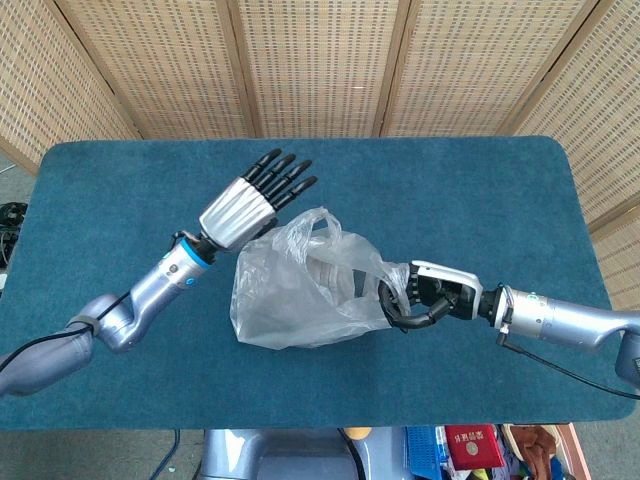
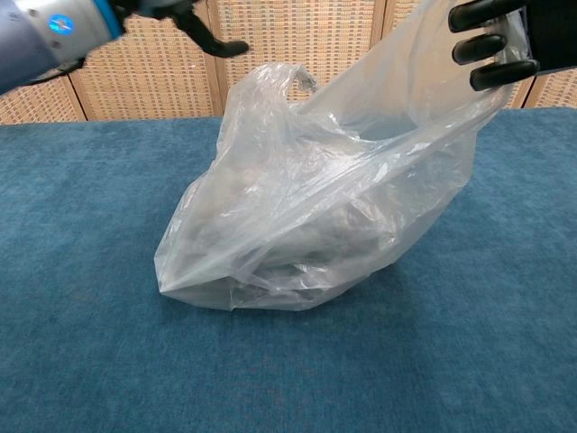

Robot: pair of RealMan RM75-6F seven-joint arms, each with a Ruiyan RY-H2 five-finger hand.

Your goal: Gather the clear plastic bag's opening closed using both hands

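While the clear plastic bag point(image 1: 300, 285) sits near the middle of the blue table mat point(image 1: 480, 180), only one side of its mouth is under control, so I judge the task roughly half begun. The right hand point(image 1: 425, 298) grips the bag's right-hand edge, fingers curled around a bunched fold of film, and in the chest view that edge is lifted up and away from the bag's body, stretched taut toward the upper right. The bag's opening gapes between that raised edge and the free handle loop point(image 2: 290, 79) standing at the bag's far left top.

The left hand point(image 1: 250, 200) hovers just behind and to the left of the bag, close to that free loop. It holds nothing: its fingers are straight and spread, pointing away over the bag's top. It does not touch the film; in the chest view only its thumb and wrist show, above and left of the loop.

Something grey lies inside the bag, low down; its shape is too blurred by the film to name.

What seems left: the left hand must take the loose loop side, and then both hands must draw the two edges together so the mouth bunches shut.
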